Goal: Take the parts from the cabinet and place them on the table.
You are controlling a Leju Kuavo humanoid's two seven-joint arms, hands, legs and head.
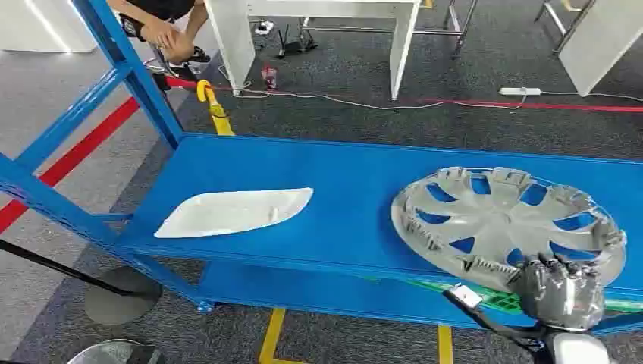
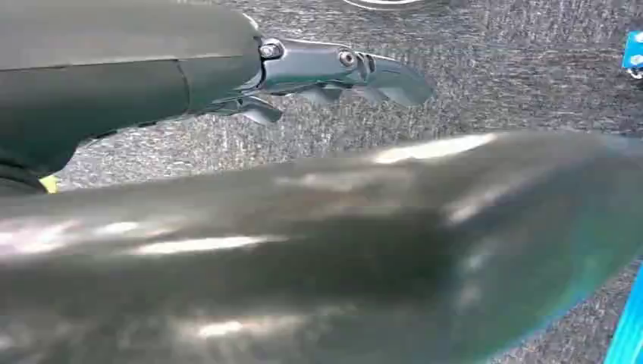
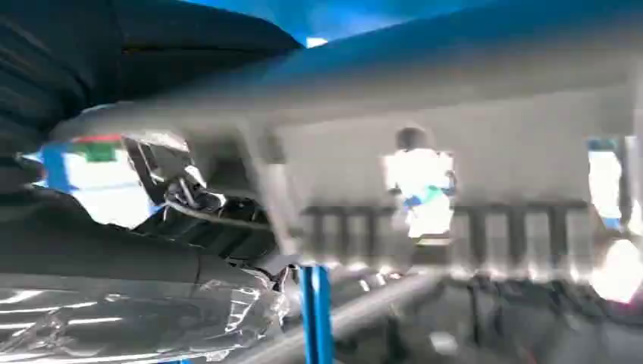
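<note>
Two parts, hubcap (image 1: 506, 221) and white panel (image 1: 235, 211), on blue shelf (image 1: 349, 182)

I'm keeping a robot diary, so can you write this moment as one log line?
right hand: grips hubcap near rim | left hand: holds nothing, over floor | white part: lies on blue shelf

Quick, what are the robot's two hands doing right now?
Left hand: open, holding nothing, fingers out straight above the floor.
Right hand: gripping the near rim of the hubcap.
</note>
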